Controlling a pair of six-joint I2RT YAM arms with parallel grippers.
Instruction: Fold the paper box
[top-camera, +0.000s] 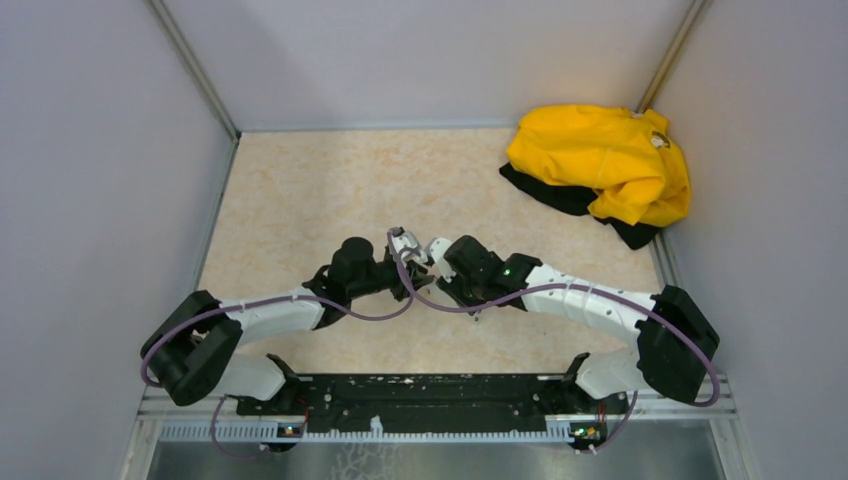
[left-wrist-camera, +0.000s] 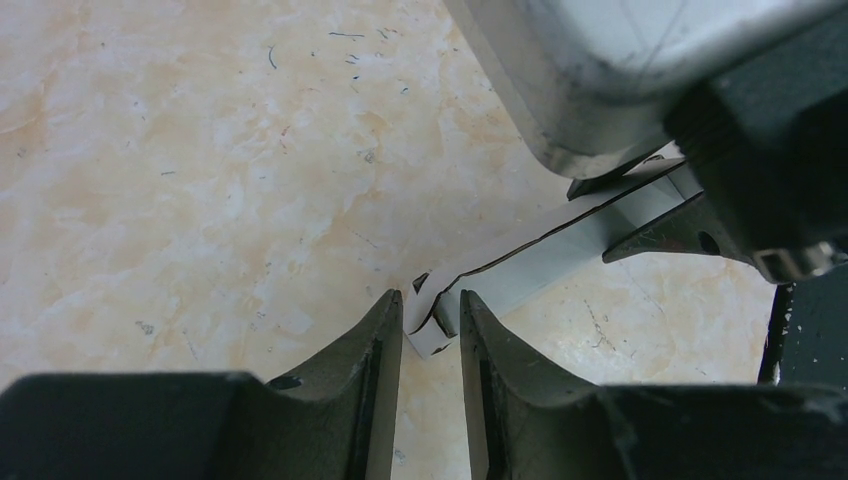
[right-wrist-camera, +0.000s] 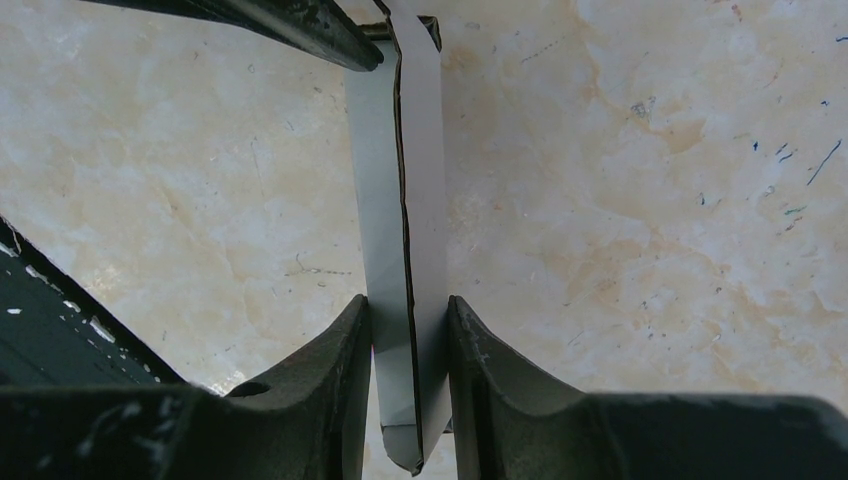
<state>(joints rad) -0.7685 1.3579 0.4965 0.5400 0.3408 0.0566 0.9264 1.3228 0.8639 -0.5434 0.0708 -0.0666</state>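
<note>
Seen from above, two robot arms met at the middle of a pale marbled surface (top-camera: 300, 190), holding a small box (top-camera: 408, 243) of thin grey-white card between them. A yellow garment (top-camera: 600, 160) lay well apart in the far right corner. The left pincer (left-wrist-camera: 430, 310) was narrow, its fingers closed on only a small tab at one end of the box. The right pincer (right-wrist-camera: 410, 320) was also narrow and clamped across the other end, where the flattened card filled the gap between its fingers. The box seemed to hang just off the surface, stretched edge-on from one pincer to the other, with a dark seam running along it. The weak point looked to be the left hold – so little card sat between those fingers that any pull could slide the tab out or tear it. Pushing the arms together might instead buckle the card away from its creases – and the pincers already stood near enough to knock each other.
</note>
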